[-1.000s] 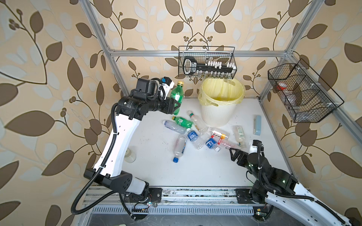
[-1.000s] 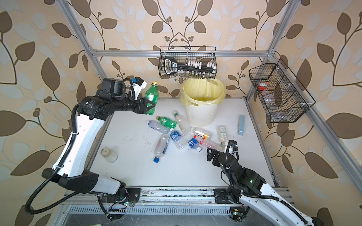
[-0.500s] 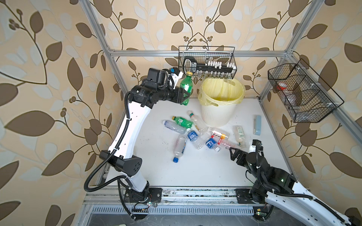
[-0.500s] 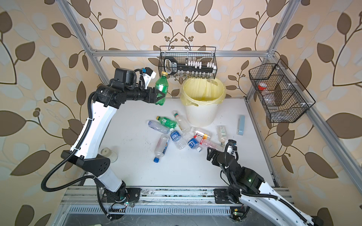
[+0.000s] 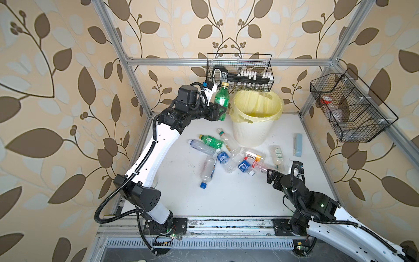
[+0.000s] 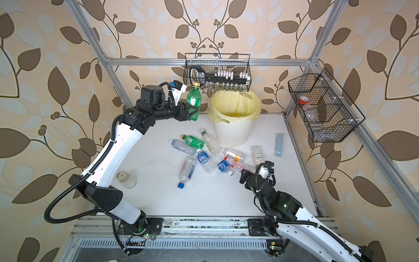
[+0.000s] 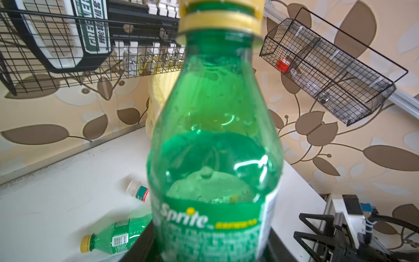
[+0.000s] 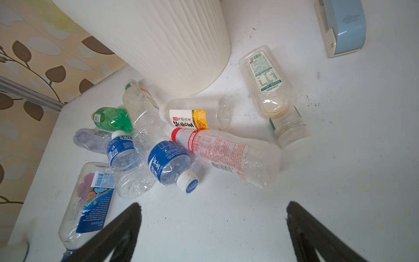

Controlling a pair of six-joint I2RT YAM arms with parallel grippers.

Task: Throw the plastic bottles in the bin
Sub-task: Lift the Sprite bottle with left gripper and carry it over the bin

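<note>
Green bottle [image 5: 221, 99], cap up, is clamped in the left pincer [image 5: 218, 112] just beside the bin [image 5: 251, 133], short of its mouth; right pincer [image 8: 212, 205] gapes empty, farther from the bin.

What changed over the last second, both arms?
The left gripper, still shut on the upright green bottle, carried it up and across toward the bin; it is now just beside the rim, not over the opening. The right gripper stayed open by the bottles on the table, which have not moved.

Glossy green plastic bottle [image 7: 213, 145], ribbed matt plastic bin [image 8: 163, 45], wire basket [image 5: 240, 70]
</note>
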